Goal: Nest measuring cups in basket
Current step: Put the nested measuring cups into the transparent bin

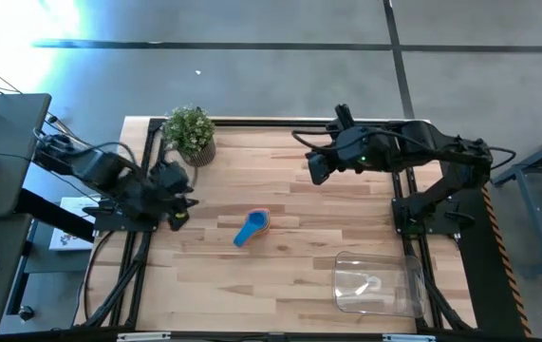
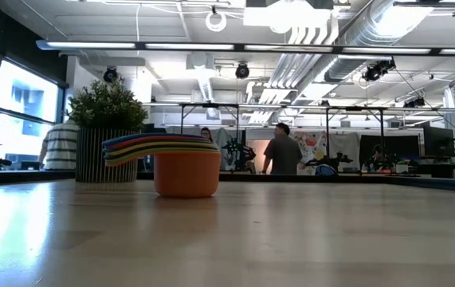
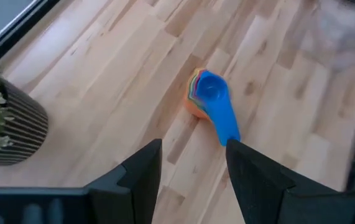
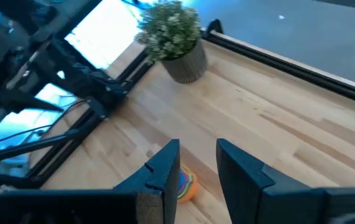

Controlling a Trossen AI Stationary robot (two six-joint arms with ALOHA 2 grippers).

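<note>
Measuring cups [image 1: 252, 228] nested; basket [image 1: 377, 283] edge cropped.

Wood table [image 1: 299, 204]: nested measuring cups [image 1: 252, 227] mid, potted plant [image 1: 191, 134] back-left, clear basket [image 1: 378, 283] front-right.

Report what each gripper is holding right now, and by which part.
Nothing is held. The left gripper is open and empty, back from the stacked measuring cups. The right gripper also holds nothing, raised above the table.
</note>
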